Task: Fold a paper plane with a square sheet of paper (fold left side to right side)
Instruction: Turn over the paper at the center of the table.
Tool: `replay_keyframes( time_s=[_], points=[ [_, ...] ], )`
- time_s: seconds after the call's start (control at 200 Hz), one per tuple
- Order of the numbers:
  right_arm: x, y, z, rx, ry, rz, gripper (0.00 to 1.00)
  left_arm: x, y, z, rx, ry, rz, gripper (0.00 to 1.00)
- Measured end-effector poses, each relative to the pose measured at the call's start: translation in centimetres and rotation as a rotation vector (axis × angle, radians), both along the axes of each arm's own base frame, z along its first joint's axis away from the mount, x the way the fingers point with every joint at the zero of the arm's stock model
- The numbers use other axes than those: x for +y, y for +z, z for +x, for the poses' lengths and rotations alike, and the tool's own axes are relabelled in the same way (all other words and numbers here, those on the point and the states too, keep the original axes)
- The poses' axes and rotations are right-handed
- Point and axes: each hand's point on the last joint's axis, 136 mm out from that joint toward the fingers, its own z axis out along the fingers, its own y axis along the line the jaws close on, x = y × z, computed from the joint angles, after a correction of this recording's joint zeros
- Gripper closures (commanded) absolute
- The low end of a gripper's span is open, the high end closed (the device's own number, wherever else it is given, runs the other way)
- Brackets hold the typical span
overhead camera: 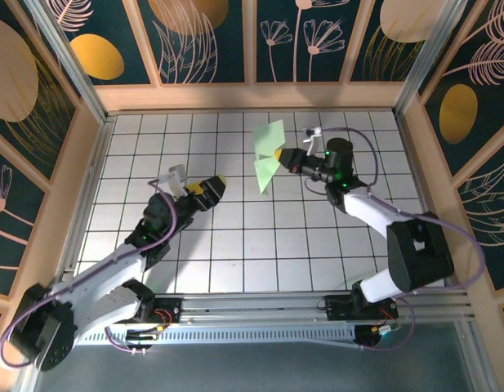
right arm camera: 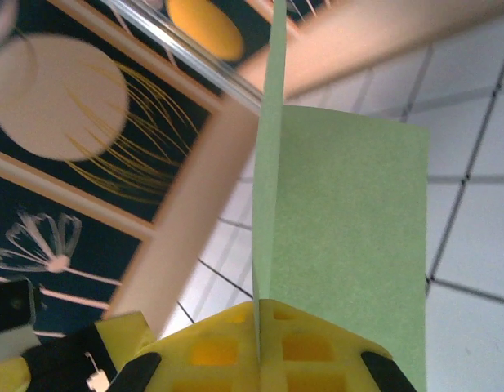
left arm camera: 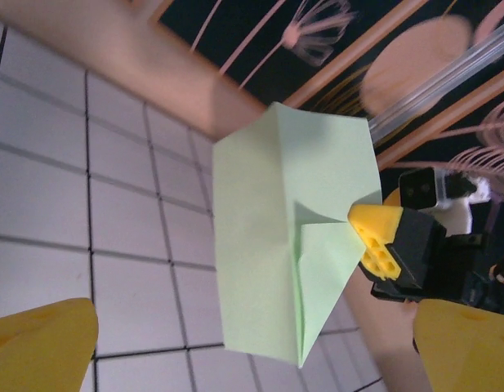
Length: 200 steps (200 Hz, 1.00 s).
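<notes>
The pale green sheet of paper (overhead camera: 268,155) hangs in the air above the far middle of the grid table, folded into a pointed shape with creases and two flaps spread apart. My right gripper (overhead camera: 284,157) is shut on its right edge. In the right wrist view the yellow fingertips (right arm camera: 317,347) pinch a thin upright fold of the paper (right arm camera: 341,229). My left gripper (overhead camera: 216,187) stands open to the left of the paper, apart from it. The left wrist view looks at the paper (left arm camera: 268,245) between its wide yellow fingers (left arm camera: 39,347), with the right gripper's yellow tip (left arm camera: 378,237) on the paper's edge.
White grid tiles (overhead camera: 235,237) cover the table. Wooden walls with dark flower panels (overhead camera: 252,94) close the back and both sides. A metal rail (overhead camera: 260,306) with the arm bases runs along the near edge.
</notes>
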Motion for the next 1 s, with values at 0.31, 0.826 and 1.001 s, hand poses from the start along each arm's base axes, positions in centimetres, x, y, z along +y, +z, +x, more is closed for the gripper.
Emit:
replay_keyframes(
  time_s=[0.31,0.826,1.001],
  points=[
    [-0.1,7.9,-3.4,-0.135,0.102,0.161,1.00,-2.1,6.9,-3.2,-0.226,-0.217,-0.171,0.01],
    [3.5,10.8,-6.8,-0.137,0.255,0.264,1.00,-10.0,7.7,-2.8,-0.205,-0.537,-0.228,0.02],
    [4.0,10.7,-6.7,-0.114,0.278,0.296,1.00,-11.0,7.9,-2.6,-0.199,-0.564,-0.248,0.24]
  ],
)
